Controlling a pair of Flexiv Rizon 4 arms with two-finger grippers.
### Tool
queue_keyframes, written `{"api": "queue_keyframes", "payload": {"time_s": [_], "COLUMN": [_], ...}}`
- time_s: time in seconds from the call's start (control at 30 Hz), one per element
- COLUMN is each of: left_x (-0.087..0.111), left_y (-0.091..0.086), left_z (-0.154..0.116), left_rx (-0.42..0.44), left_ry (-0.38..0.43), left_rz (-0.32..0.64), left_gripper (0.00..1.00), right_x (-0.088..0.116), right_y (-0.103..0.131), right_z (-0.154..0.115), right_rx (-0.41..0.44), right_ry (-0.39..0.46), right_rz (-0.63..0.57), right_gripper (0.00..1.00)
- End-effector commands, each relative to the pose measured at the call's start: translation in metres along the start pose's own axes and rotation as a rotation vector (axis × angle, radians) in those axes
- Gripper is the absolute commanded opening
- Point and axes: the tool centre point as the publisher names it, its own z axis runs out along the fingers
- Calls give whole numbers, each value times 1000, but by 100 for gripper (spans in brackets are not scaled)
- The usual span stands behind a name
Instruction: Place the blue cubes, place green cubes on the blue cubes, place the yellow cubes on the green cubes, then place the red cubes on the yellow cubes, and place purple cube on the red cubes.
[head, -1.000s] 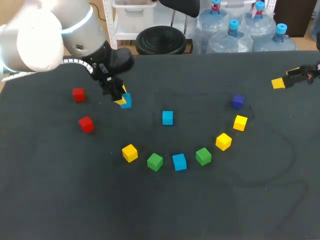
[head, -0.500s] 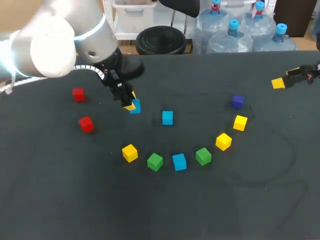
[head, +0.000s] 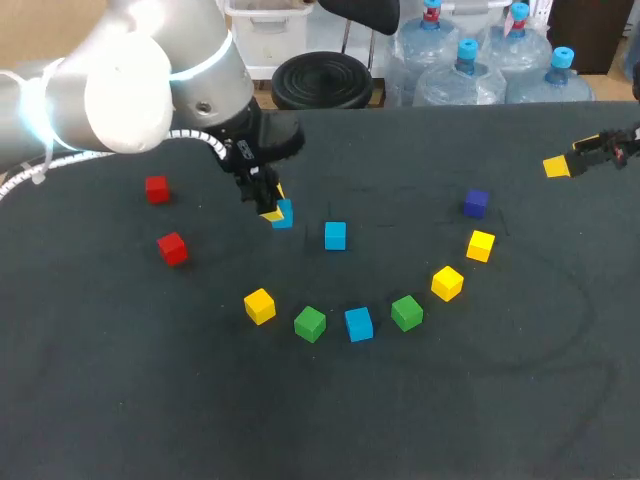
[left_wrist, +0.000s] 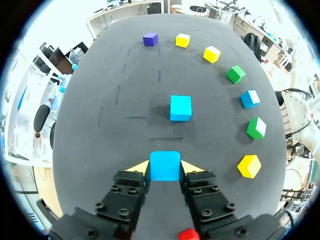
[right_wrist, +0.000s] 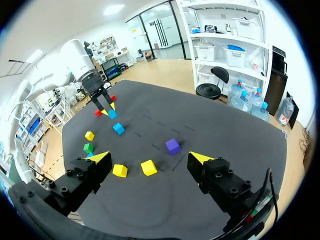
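Left tool (left_wrist: 165, 168) clamped, blue cube (left_wrist: 165, 164) between tips

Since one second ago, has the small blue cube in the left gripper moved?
Yes. The small blue cube, in the left gripper, went rightward, nearer the resting blue cube.
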Motion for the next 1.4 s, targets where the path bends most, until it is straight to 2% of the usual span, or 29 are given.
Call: {"api": "queue_keyframes", "payload": {"time_s": [0.03,0.33,0.7,0.97,1.4], "left_x": [-4,-10,-18,-21,-22], "left_y": [-2,-20,-33,-37,-32], "left_z": [1,-3,3,10,17], "left_rx": [3,-9,-10,0,21], "left_ry": [8,2,3,1,10], "left_rz": [0,-3,4,8,9], "left_gripper": [0,0,0,0,0], "right_x": [0,0,0,0,0], "right_y": [-1,-1,-1,-1,-1], "right_z": [1,1,1,1,1], "right_rx": [-3,-3,-3,-3,-3], "right_ry": [-2,-2,-2,-2,-2], "right_rz": [-1,-1,-1,-1,-1], "right_gripper": [100,100,100,100,100]}}
